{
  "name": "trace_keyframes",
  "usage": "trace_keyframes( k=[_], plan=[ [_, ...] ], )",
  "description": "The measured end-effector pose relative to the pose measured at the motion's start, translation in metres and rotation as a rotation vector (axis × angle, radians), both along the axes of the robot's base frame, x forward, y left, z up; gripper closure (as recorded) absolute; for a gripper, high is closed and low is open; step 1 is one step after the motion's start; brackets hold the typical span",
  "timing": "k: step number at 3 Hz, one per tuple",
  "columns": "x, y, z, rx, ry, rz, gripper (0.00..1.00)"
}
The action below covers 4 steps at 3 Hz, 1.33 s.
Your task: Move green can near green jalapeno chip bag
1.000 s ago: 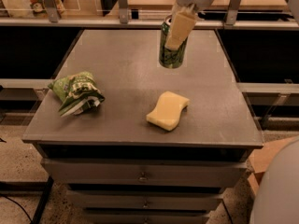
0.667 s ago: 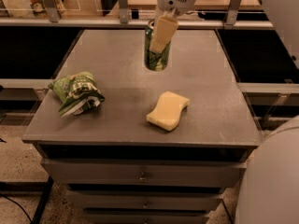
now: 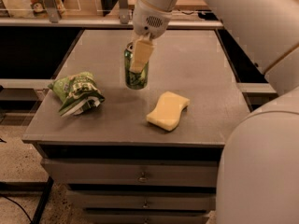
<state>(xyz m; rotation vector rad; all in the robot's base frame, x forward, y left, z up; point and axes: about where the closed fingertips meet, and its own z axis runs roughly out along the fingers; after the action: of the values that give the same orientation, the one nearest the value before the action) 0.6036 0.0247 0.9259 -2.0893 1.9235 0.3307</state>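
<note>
While my one camera looks down over the flat grey table top (image 3: pixel 196 64), with grey drawers (image 3: pixel 140 174) under it, speckled floor (image 3: pixel 18 148) beside it and a metal rail (image 3: pixel 93 22) behind, I see the gripper (image 3: pixel 137 62) clamped on the upright dark green soda can (image 3: pixel 135 80). The crumpled green foil chip bag (image 3: pixel 77 91) lies down-left of the gripper, well apart. The pale yellow wavy sponge (image 3: pixel 168 110) sits down-right of it, off the line from gripper to bag.
</note>
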Motion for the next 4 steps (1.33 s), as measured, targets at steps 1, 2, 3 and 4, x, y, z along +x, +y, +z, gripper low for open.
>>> trace_keyframes(
  k=[1, 2, 3, 4],
  plan=[
    [0.000, 0.013, -0.026, 0.017, 0.042, 0.024, 0.82],
    [-0.001, 0.021, -0.037, 0.028, 0.058, 0.046, 0.59],
    [-0.004, 0.026, -0.040, 0.030, 0.061, 0.063, 0.35],
    [-0.004, 0.026, -0.039, 0.030, 0.061, 0.063, 0.12]
  ],
)
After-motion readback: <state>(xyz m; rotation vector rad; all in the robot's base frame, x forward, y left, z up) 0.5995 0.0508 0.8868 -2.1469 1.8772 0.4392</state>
